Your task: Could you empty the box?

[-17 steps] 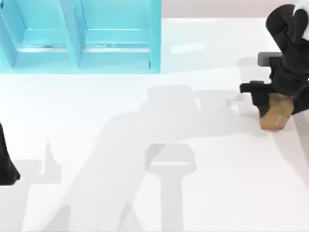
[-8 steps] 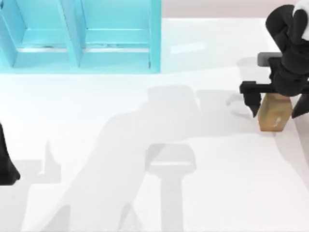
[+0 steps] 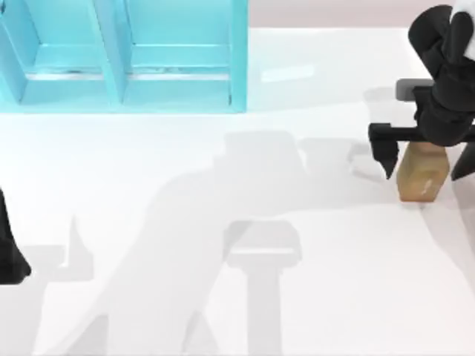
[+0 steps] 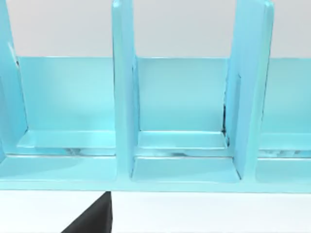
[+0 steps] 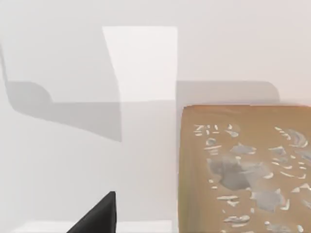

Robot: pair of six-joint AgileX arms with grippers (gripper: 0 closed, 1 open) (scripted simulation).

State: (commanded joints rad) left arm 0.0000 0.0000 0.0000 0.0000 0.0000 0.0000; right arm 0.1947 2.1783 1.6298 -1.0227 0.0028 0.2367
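Brown block [image 3: 421, 176] sits on white table [image 3: 223, 222] near right edge, far from blue box [image 3: 122, 55] up at top left. Right gripper [image 3: 424, 159] straddles block, fingers spread wide — released, not pinching, one fingertip [image 3: 387, 158] clear of block's left side. Loads of bare table between block and box, plus whole front half. Left arm [image 3: 9, 252] parked at left edge, its gripper — cannot tell. Versus a second ago: block was tilted in claw, now stands square, fingers further apart.
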